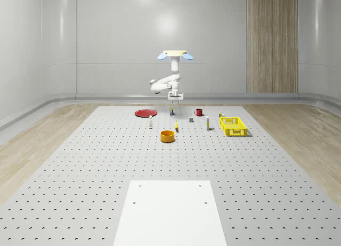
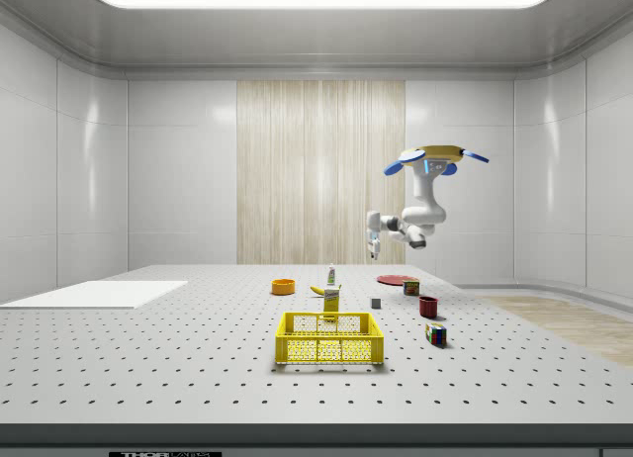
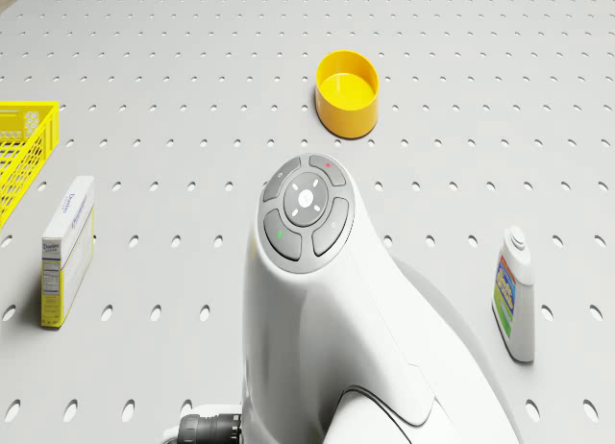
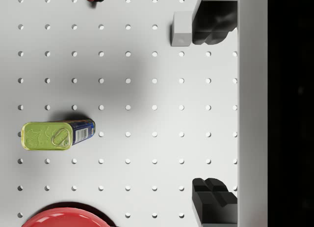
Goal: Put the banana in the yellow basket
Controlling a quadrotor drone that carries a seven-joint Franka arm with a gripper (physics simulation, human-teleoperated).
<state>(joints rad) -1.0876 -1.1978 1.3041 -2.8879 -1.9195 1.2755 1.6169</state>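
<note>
The banana (image 1: 176, 126) is a small yellow piece lying on the perforated table just behind the orange bowl (image 1: 168, 136); the side view has the banana (image 2: 316, 291) beside a carton. The yellow basket (image 1: 233, 126) stands at the whole-scene view's right and is the nearest object in the side view (image 2: 328, 338). The drone (image 1: 176, 55) hovers high over the far middle of the table. Its arm hangs down with the gripper (image 1: 175, 99) well above the tabletop, over a green-topped can (image 4: 58, 135). My gripper (image 4: 213, 114) is open with nothing between its fingers (image 4: 211, 28).
A red plate (image 1: 145, 113), a red mug (image 1: 199, 112), a grey cube (image 4: 180, 28), a bottle (image 3: 514, 293), a carton (image 3: 67, 250) and a colourful cube (image 2: 435, 333) stand about the table. A white panel (image 1: 170, 211) covers the near part.
</note>
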